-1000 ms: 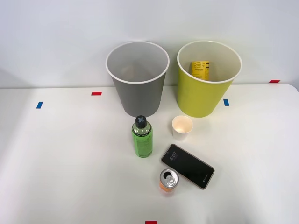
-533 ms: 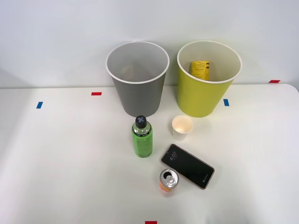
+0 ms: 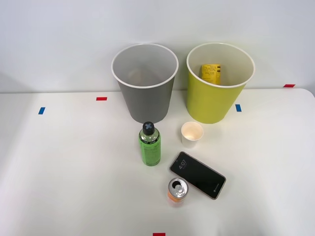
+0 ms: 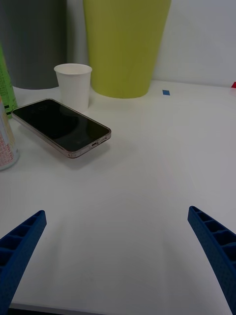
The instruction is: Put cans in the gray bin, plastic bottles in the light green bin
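The gray bin (image 3: 144, 83) and the light green bin (image 3: 219, 83) stand side by side at the back of the table. A yellow item (image 3: 211, 73) lies inside the light green bin. A plastic bottle (image 3: 149, 144) of green liquid with a black cap stands upright in front of the gray bin. An orange can (image 3: 176, 190) stands nearer the front edge. In the right wrist view my right gripper (image 4: 118, 246) is open over bare table, its blue fingers (image 4: 19, 246) wide apart; the can (image 4: 7, 145), bottle (image 4: 6, 81) and both bins (image 4: 125, 47) lie ahead.
A white paper cup (image 3: 192, 134) stands in front of the light green bin. A black smartphone (image 3: 198, 174) lies flat between the cup and the can. Red and blue tape marks (image 3: 101, 99) dot the white table (image 3: 69, 167).
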Motion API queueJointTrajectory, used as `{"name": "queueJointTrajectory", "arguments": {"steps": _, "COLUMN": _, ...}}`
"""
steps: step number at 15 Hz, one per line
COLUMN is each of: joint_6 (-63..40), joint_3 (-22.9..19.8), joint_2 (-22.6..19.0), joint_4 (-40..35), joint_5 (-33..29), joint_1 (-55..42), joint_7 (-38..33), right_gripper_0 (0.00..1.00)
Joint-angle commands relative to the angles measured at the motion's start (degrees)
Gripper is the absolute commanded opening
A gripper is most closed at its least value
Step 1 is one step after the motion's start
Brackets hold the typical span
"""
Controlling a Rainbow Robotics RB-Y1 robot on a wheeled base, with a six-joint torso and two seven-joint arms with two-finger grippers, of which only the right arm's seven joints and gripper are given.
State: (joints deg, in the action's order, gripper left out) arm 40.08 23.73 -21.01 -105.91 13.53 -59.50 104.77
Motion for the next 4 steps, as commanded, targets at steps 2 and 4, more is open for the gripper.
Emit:
{"name": "queueJointTrajectory", "arguments": {"steps": 2, "joint_6": 0.0, "joint_3": 0.0, "joint_2": 0.0, "joint_4": 0.0, "joint_5": 0.0, "joint_1": 0.0, "joint_7": 0.0, "right_gripper_0": 1.00}}
{"name": "queueJointTrajectory", "arguments": {"steps": 4, "joint_6": 0.0, "joint_3": 0.0, "joint_2": 0.0, "joint_4": 0.0, "joint_5": 0.0, "joint_1": 0.0, "joint_7": 0.0, "right_gripper_0": 1.00}}
